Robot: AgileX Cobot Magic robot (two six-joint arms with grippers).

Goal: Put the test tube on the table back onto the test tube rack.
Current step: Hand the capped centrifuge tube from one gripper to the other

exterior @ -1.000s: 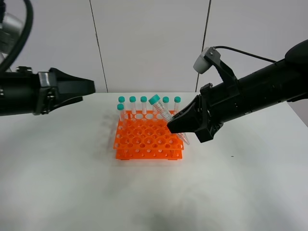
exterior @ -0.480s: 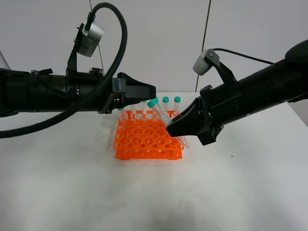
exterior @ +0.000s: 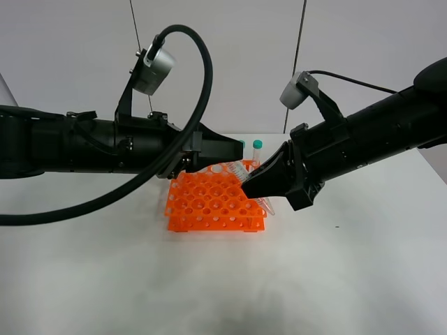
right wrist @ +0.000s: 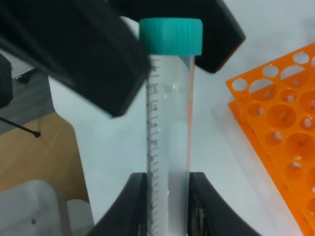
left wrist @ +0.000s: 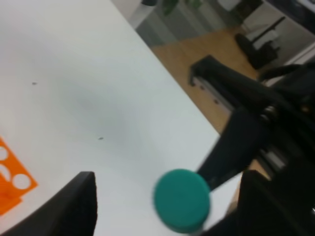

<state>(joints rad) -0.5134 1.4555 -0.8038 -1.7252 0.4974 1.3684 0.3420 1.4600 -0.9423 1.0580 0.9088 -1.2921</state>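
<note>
At the orange test tube rack's (exterior: 209,204) right edge: right claw (exterior: 253,183) clamped on tilted test tube (right wrist: 170,123); left claw (exterior: 234,149) spread wide, flanking its teal cap (left wrist: 181,199).

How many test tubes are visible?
3: one test tube held in the right hand, two standing at the back of the test tube rack. The left arm may hide more.

This looks like a laboratory test bench. A large plain white matte tabletop (exterior: 209,286) stands against bare pale wall panels (exterior: 244,56). On it is a bright orange plastic rack of round holes (exterior: 209,202), and a slim clear graduated tube with a teal screw cap (right wrist: 170,123) is in view, attended by a black left robot arm (exterior: 77,146) and a black right robot arm (exterior: 377,136). Wood-toned flooring (left wrist: 174,56) lies beyond the table's edge.
</note>
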